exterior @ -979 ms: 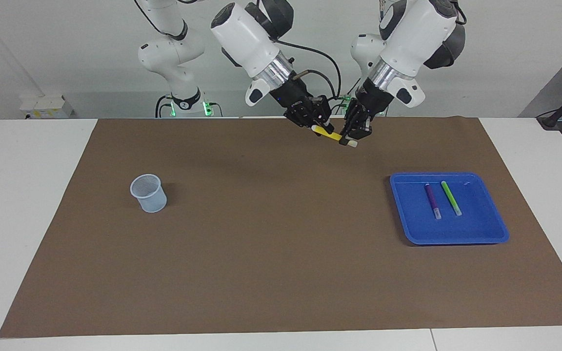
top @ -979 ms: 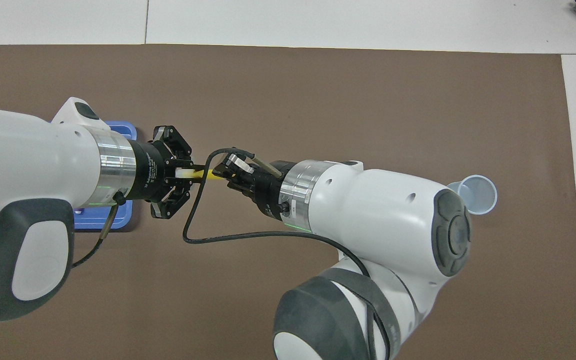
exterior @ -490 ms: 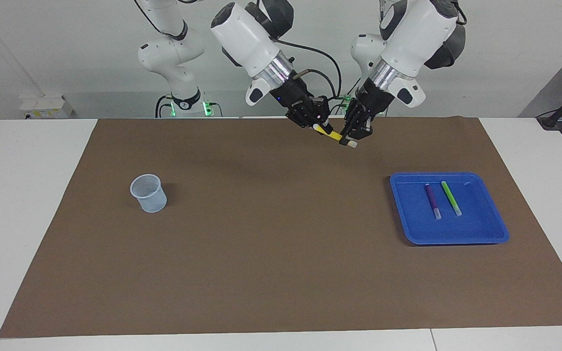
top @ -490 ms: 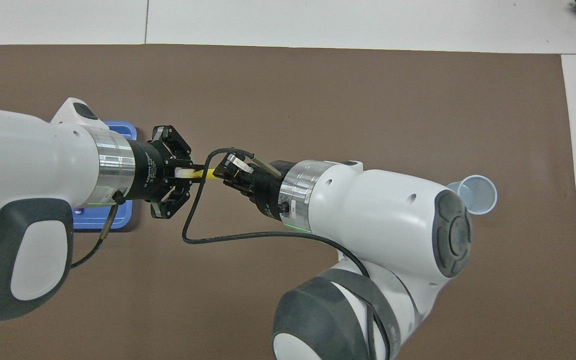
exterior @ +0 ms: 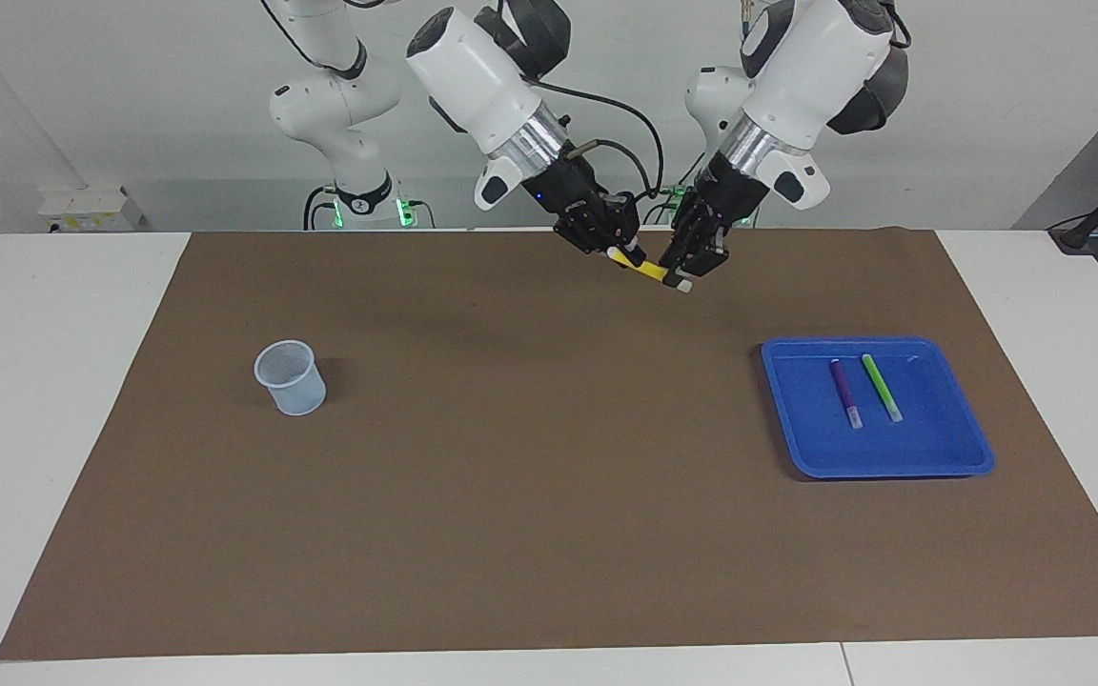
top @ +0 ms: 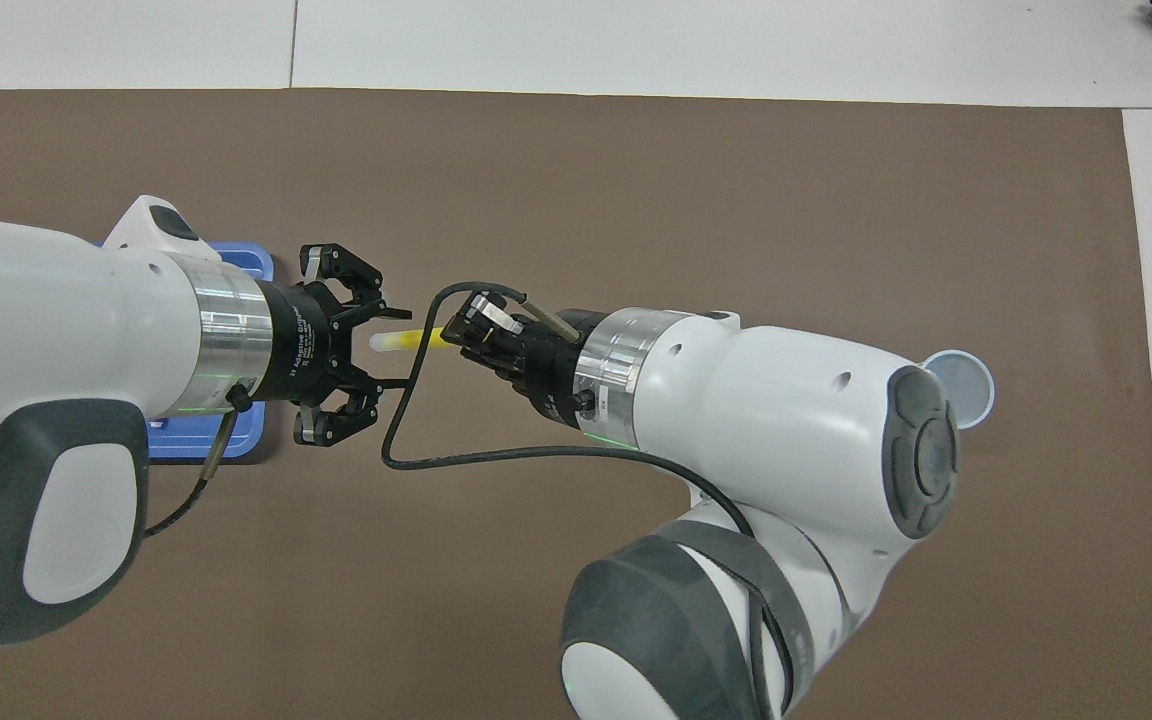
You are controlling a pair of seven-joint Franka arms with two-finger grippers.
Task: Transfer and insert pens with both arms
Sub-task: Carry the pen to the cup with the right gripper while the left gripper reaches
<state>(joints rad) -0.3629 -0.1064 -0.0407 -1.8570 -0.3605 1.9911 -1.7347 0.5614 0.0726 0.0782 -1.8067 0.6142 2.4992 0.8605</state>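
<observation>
The yellow pen (exterior: 649, 271) hangs in the air over the middle of the mat, and it also shows in the overhead view (top: 404, 340). My right gripper (exterior: 618, 250) is shut on its yellow end, as the overhead view (top: 458, 340) also shows. My left gripper (exterior: 689, 270) is open in the overhead view (top: 361, 345), its fingers spread around the pen's whitish end without holding it. The purple pen (exterior: 845, 391) and the green pen (exterior: 881, 386) lie side by side in the blue tray (exterior: 878, 464).
A pale mesh cup (exterior: 291, 377) stands upright on the brown mat toward the right arm's end, partly hidden by the right arm in the overhead view (top: 971, 385). The tray is mostly hidden under the left arm in the overhead view (top: 236, 450).
My left gripper has opened and let go of the yellow pen. My right gripper keeps the pen and has drawn it slightly away from the left gripper.
</observation>
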